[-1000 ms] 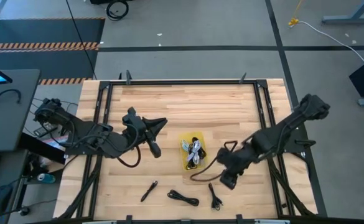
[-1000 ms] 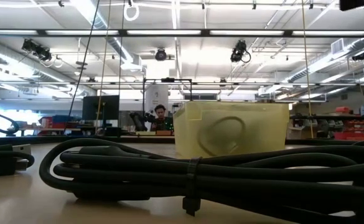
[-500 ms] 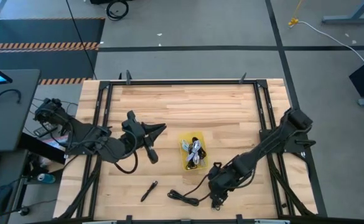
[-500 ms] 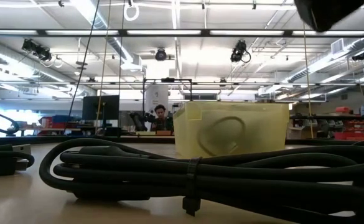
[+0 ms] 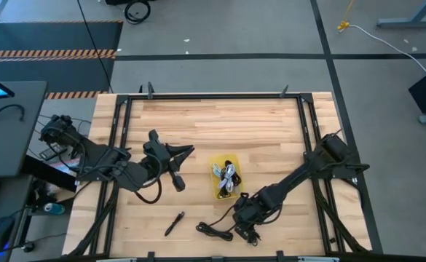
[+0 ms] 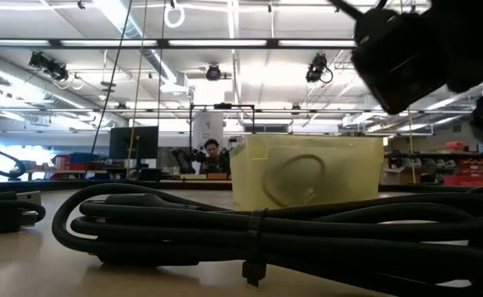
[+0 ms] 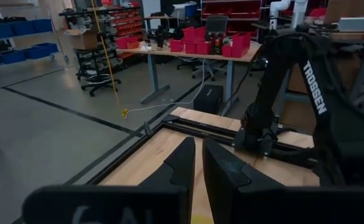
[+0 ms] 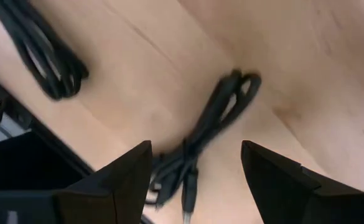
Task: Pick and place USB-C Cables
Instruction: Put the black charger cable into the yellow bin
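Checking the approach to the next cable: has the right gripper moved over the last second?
Yes. The right gripper has travelled toward the table's near edge, past the yellow bin, and now hangs open over a black cable.

Near the middle of the pale wooden slatted table [image 5: 220,124], a little toward its front edge: small translucent yellow plastic bin [image 5: 214,193], with a tangle of short white and black bundled USB-C cables [image 5: 227,177] inside. Left of the bin, above the boards: left gripper [image 5: 189,148]. In front of the bin, by the front edge: coiled black cable bundle [image 5: 214,231]. Further left, well apart: short thin black cable [image 5: 174,223]. Just right of the coiled bundle: loose black cable with plug ends [image 8: 213,124], directly under the right gripper [image 8: 194,168].
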`<state>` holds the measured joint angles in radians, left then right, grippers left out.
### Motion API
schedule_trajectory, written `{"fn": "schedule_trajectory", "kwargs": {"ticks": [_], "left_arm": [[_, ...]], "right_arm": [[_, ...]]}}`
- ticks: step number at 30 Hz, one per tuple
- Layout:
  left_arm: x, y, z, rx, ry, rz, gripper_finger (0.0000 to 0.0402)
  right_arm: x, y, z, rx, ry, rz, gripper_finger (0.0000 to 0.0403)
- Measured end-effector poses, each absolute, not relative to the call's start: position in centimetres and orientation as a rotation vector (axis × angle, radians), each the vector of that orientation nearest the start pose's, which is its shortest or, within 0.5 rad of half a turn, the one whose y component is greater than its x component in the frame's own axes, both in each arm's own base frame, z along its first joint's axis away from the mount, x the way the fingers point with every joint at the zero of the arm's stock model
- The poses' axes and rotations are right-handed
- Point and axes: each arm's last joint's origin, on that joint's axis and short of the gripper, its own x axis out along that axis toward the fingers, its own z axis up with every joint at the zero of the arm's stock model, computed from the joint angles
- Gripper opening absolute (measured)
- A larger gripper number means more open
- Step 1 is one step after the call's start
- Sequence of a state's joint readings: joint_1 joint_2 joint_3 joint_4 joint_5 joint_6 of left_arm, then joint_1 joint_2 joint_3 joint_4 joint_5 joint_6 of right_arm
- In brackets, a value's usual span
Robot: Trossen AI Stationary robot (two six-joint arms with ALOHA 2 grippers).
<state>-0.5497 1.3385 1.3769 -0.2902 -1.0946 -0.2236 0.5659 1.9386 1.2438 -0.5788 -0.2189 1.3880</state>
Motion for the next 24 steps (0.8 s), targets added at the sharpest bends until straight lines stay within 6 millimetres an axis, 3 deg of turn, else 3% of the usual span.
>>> {"fn": "schedule_trajectory", "kwargs": {"ticks": [7,12,16,21,24], "left_arm": [[25.2,-12.4,41.0,-0.031,0.111,0.558,0.0038],[25.2,-12.4,41.0,-0.031,0.112,0.558,0.0038],[25.2,-12.4,41.0,-0.031,0.112,0.558,0.0038],[25.2,-12.4,41.0,-0.030,0.112,0.558,0.0038],[25.2,-12.4,40.9,-0.028,0.113,0.558,0.0038]], "right_arm": [[31.3,20.2,13.5,0.898,1.482,-0.346,0.0250],[31.3,20.0,13.5,0.900,1.491,-0.364,0.0223],[31.1,20.0,13.4,0.903,1.523,-0.362,0.0156],[31.2,20.1,13.3,0.914,1.540,-0.333,0.0030],[31.1,20.1,13.4,0.909,1.551,-0.309,0.0020]]}}
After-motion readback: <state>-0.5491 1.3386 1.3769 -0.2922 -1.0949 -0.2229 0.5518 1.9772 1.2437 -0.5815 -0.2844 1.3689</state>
